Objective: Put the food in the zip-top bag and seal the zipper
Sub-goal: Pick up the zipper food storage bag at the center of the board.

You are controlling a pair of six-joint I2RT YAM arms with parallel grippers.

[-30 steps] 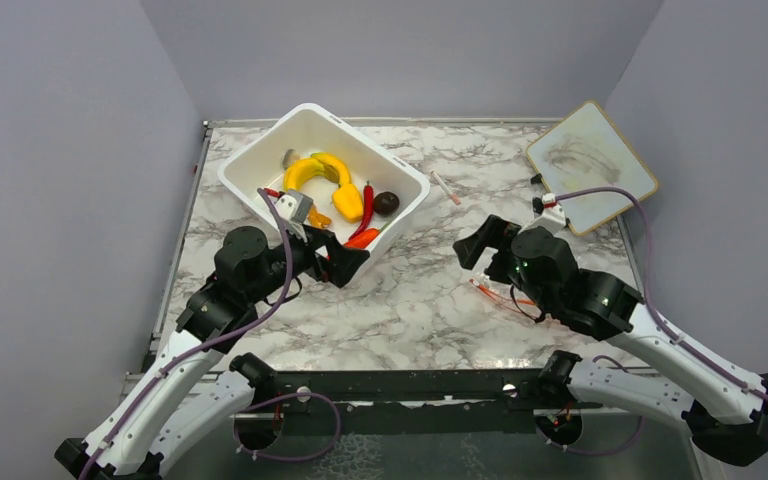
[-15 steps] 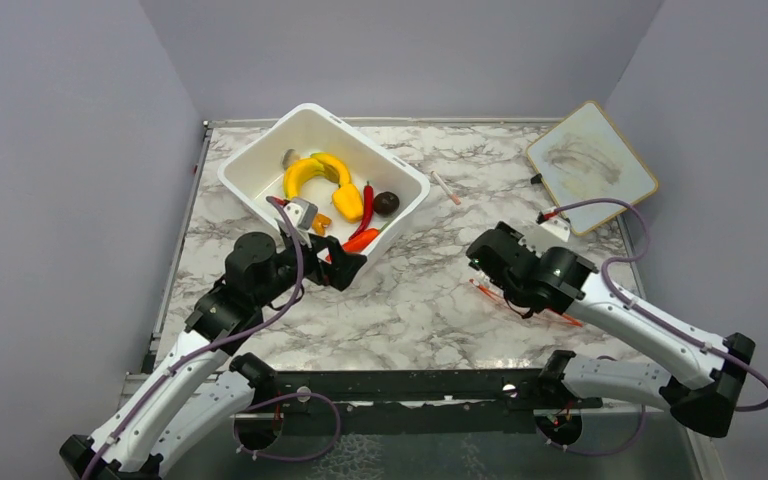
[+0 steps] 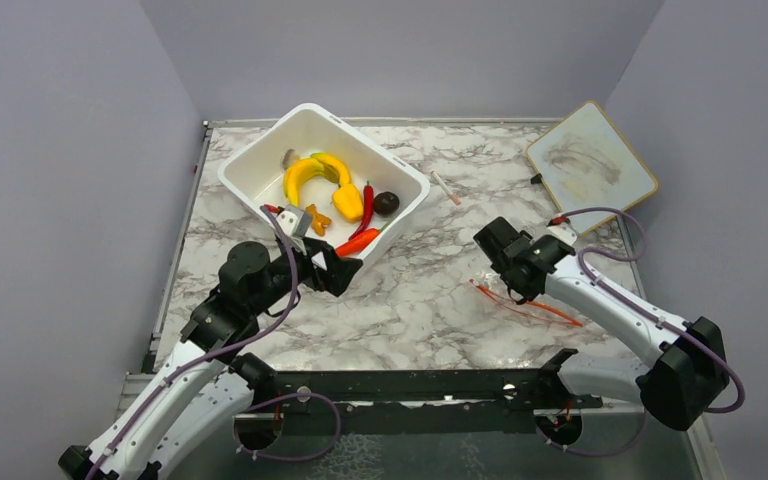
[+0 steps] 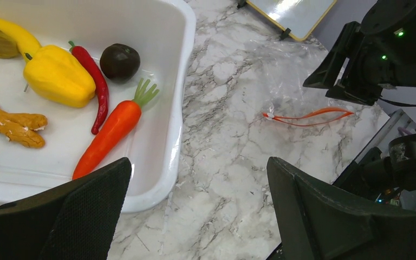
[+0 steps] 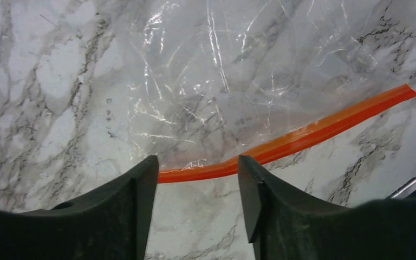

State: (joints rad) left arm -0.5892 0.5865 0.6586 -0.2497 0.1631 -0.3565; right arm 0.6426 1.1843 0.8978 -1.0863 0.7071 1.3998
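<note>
Carrot [image 4: 108,138] in white tub [image 4: 169,149]

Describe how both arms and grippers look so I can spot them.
Both the left arm and right arm have white link shells with black joints, each trailed by a purple cable. The left gripper and right gripper have broad matte-black fingers. Small green lights glow on the right wrist housing.
</note>
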